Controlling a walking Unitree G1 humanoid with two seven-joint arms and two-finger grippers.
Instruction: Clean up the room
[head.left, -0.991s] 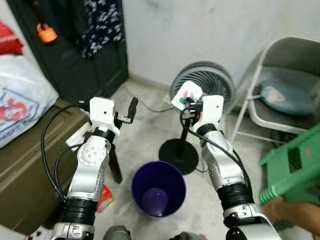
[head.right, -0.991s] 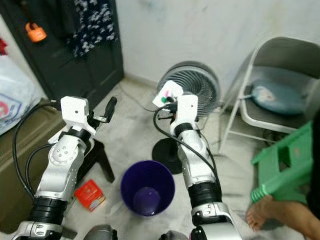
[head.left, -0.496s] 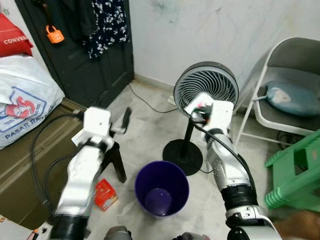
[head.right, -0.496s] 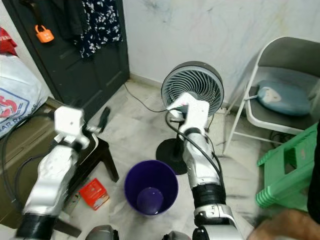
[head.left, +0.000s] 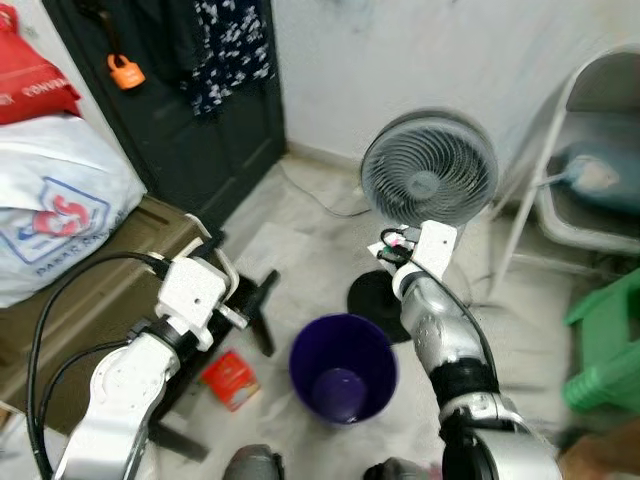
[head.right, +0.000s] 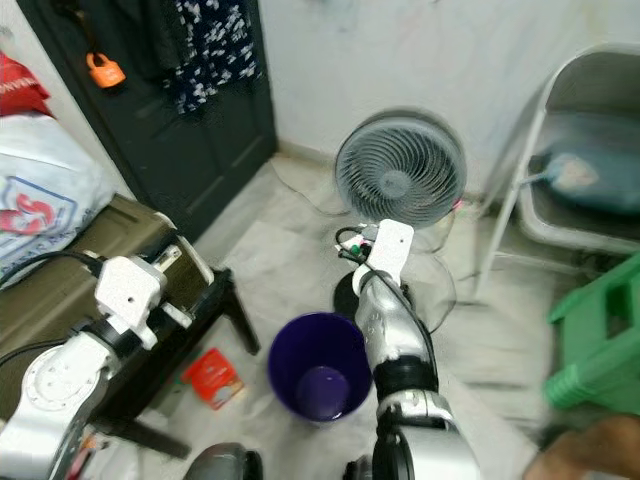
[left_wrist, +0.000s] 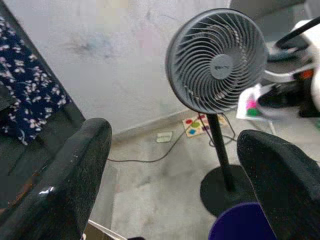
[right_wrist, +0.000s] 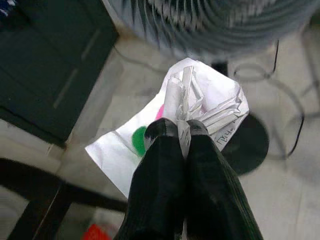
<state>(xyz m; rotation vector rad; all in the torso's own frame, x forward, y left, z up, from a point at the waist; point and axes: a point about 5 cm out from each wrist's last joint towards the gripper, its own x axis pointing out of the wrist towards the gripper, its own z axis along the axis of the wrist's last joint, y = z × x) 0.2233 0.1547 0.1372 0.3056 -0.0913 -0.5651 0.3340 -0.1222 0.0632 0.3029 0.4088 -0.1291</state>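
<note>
The right gripper (right_wrist: 182, 131) has its two black fingers pressed together on a crumpled white paper (right_wrist: 200, 107), creased and folded, with a green dot and a pink mark printed on it (the writing near one edge is too blurred to read). In the head views that gripper (head.left: 392, 247) hangs in front of the stand fan's pole, above and just behind the far rim of the purple bin (head.left: 343, 368). The bin is a round, smooth plastic tub, open-mouthed and tapering to a paler bottom, standing on the pale mottled floor directly between the two arms.

The left gripper (left_wrist: 175, 175) has its fingers spread wide apart with nothing between them, framing the fan and the bin's rim; the left arm (head.left: 150, 350) reaches forward over a low black stool (head.left: 250, 305) whose splayed legs stand near the bin's left side. A small red packet (head.left: 232, 379) lies flat on the floor between the stool and the bin.

The stand fan (head.left: 428, 172) has a round grey ribbed grille on a thin pole with a flat black disc base, touching distance behind the bin. To the right are a grey folding chair (head.right: 570, 150) and a green plastic stool (head.right: 598, 345); to the left an olive-brown box (head.left: 70, 300) carrying a white printed sack (head.left: 55, 215), and a dark door (head.left: 200, 110) beyond.
</note>
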